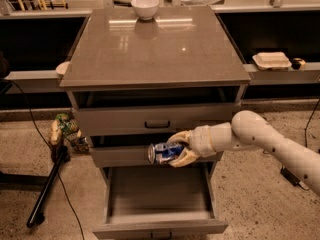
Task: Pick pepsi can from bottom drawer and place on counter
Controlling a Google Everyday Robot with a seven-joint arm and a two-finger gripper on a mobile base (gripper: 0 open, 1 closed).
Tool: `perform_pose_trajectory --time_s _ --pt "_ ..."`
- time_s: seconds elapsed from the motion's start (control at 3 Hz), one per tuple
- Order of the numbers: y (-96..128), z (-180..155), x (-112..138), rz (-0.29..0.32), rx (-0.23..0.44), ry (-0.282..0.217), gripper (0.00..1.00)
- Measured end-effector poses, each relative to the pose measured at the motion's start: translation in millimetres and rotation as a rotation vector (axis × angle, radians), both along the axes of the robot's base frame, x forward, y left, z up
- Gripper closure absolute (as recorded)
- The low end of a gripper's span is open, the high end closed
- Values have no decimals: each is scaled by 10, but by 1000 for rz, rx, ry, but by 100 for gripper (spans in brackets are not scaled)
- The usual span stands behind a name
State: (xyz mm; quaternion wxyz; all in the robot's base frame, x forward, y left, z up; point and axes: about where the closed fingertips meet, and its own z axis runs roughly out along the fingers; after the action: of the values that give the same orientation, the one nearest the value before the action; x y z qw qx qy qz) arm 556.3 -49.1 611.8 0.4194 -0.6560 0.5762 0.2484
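The pepsi can (pixel 163 152), blue with white markings and a silver end, lies on its side in my gripper (pixel 177 149). The gripper is shut on it and holds it in front of the middle drawer, above the open bottom drawer (pixel 159 198). That drawer's grey floor is bare and its short front panel sits at the bottom edge of the view. The counter (pixel 150 49) is the glossy grey-brown slab on top of the cabinet, well above the can. My white arm (pixel 270 144) reaches in from the right.
A white bowl (pixel 145 7) stands at the counter's back edge. The top drawer (pixel 155 118) and middle drawer (pixel 120 155) are slightly open. A white food container (pixel 271 60) rests on the right ledge. A black pole (pixel 47 186) and cables lie on the floor at left.
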Motion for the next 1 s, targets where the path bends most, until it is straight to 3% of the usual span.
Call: perform_pose_trajectory --time_s 0.67,1.0 --pt "-574 1130 139 -20 -25 -43 100" --pt "-575 1132 139 -20 -25 -43 100"
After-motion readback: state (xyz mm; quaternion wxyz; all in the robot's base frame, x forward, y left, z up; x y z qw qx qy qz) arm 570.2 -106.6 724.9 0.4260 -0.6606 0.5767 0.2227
